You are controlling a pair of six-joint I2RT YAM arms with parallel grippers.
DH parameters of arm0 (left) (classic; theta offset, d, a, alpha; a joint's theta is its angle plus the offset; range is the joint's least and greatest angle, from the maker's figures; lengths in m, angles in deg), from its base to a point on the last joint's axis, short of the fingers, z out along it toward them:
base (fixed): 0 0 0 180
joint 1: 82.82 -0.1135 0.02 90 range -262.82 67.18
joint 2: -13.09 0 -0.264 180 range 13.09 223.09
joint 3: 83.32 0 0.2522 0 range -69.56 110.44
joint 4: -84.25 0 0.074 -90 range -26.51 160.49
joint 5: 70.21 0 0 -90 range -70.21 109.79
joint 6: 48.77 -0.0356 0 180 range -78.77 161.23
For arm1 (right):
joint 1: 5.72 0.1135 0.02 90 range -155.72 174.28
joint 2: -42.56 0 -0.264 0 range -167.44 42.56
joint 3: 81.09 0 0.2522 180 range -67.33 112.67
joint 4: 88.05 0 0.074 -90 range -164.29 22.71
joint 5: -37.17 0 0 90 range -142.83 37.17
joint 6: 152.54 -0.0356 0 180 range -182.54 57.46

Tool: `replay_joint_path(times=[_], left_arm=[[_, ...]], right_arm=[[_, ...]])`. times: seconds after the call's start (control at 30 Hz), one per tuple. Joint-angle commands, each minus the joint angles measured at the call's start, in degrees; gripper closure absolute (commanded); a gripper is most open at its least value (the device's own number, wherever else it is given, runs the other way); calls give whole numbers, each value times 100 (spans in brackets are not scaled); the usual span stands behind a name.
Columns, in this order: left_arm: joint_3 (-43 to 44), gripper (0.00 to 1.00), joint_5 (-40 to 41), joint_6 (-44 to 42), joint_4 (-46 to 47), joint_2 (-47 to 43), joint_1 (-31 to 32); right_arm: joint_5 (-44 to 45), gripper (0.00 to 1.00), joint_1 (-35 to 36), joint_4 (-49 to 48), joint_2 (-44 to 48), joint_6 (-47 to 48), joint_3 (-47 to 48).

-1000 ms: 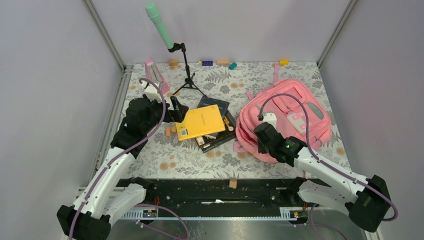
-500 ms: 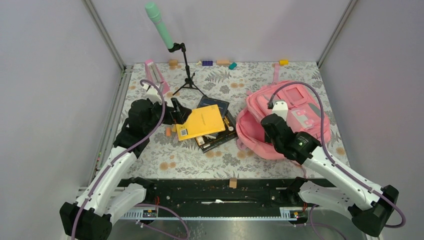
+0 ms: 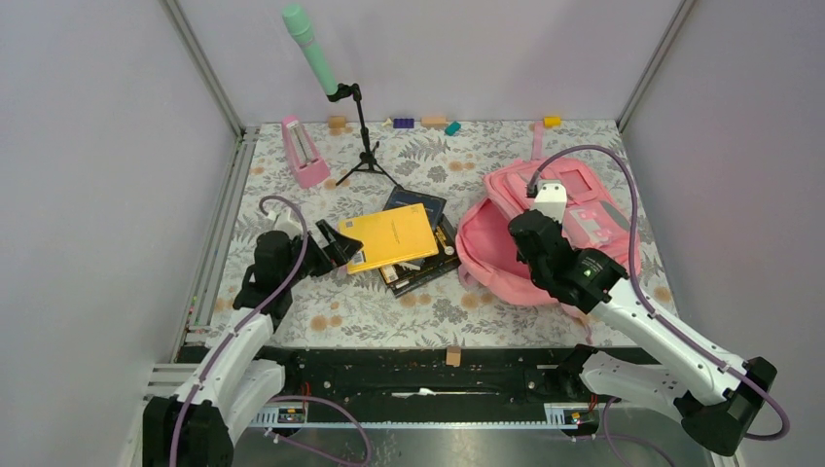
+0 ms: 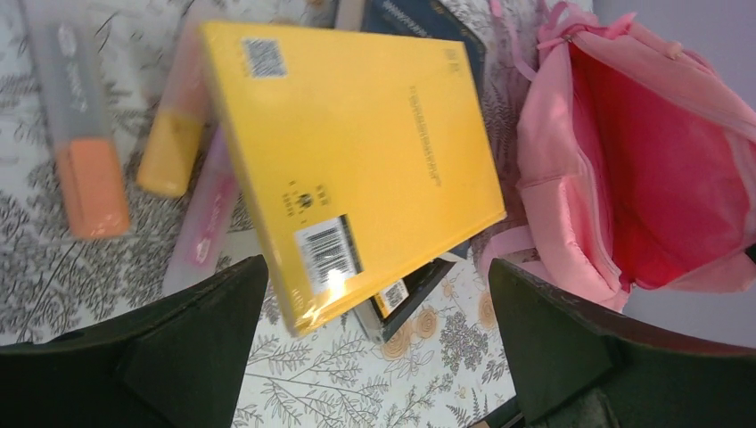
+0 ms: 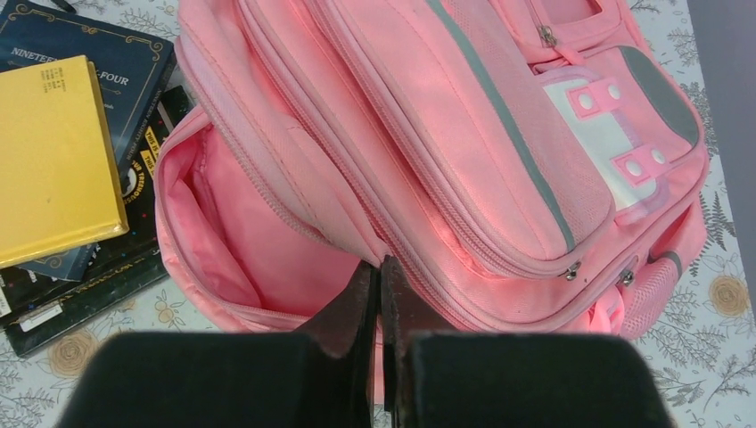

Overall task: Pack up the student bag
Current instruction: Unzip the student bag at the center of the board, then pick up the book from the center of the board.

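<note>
On the floral table (image 3: 486, 146) between grey walls (image 3: 438, 49), left gripper (image 3: 336, 245) gapes; right gripper (image 5: 382, 267) apparently pinches student bag (image 5: 499, 134).

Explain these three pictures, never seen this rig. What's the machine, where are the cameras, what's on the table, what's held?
The machine is two small robot arms bolted at the near edge of a table with a flowered cover. The wide picture comes from a fixed camera above and behind them. The other two come from a camera on each wrist, looking past its own fingers.

On the table lie the student bag, with its main compartment open, a yellow book on a stack of dark books, three highlighters, a pink metronome and a microphone on a stand.

The right gripper is shut on the edge of the bag's opening, apparently holding it open. The left gripper is wide open and holds nothing; the yellow book lies just ahead of it.
</note>
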Motion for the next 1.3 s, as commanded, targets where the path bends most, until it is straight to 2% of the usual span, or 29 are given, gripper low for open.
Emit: replay_joint_path(times=[0.0, 0.2, 0.4, 0.57, 0.93, 1.27], left_arm=[[-374, 1, -293, 553, 678, -243, -301], [-812, 1, -295, 718, 894, -283, -516], [-1136, 2, -732, 1075, 1550, -7, -653], [-1142, 6, -981, 980, 1683, 299, -653], [-1165, 18, -1771, 1277, 2780, 1613, -653], [-1087, 25, -1610, 1380, 3090, 1958, -497]], right_arm=[[116, 100, 39, -642, 49, -103, 185], [-58, 100, 41, -879, 190, 100, 198], [-82, 100, 43, -1082, 171, 220, 328], [-161, 100, 45, -1392, 134, 107, 413], [81, 100, 40, -1434, 552, -275, 129], [-30, 100, 44, -1431, 593, -237, 79]])
